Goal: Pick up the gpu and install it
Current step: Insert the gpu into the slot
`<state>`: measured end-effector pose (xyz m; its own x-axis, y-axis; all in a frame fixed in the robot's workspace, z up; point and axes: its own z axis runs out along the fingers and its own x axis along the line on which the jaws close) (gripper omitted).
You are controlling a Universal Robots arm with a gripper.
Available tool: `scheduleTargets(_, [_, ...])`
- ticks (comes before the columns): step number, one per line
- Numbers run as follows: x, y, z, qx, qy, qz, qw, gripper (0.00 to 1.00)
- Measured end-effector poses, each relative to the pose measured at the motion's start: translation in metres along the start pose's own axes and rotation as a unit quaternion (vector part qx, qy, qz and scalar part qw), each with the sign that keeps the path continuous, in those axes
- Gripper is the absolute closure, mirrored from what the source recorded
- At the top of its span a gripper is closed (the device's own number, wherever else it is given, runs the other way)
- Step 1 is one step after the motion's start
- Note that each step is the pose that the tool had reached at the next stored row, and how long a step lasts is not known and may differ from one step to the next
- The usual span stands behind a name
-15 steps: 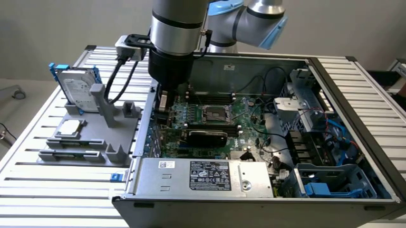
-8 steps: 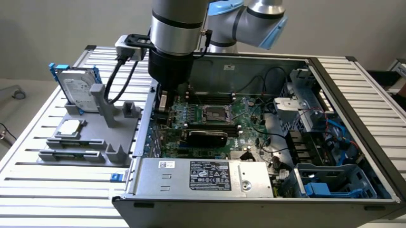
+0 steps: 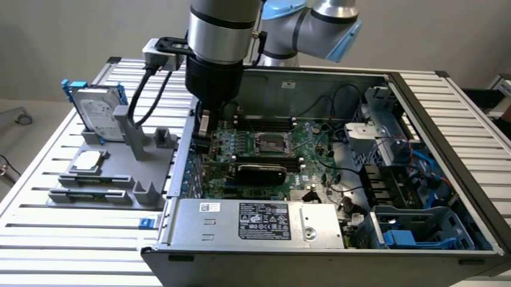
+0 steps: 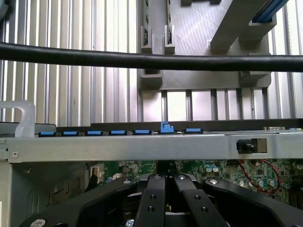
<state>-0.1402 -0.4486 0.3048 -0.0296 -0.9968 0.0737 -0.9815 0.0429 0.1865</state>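
The tool (image 3: 203, 128) was down inside the open computer case (image 3: 415, 107), at the exterior view's left edge of the motherboard (image 3: 276, 146), with its fingers drawn almost together; in the wrist view they (image 4: 156, 189) met with nothing between them. In the exterior view a narrow upright piece with a silver end, which I took to be the gpu (image 3: 205, 127), stood directly beneath the arm, just inside the case wall, but the tool did not have hold of it. Judging by that, the card was not being carried. Whether it was fully seated could not be told. On the counter (image 3: 48, 239) to the left, the grey holder (image 3: 119, 179) kept the hard drive (image 3: 97, 113).
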Motion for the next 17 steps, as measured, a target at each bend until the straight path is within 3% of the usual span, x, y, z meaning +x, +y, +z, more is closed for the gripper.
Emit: scheduleTargets(17, [0.0, 0.0008, 0.0018, 0.0015, 0.0016, 0.0, 1.0, 0.87])
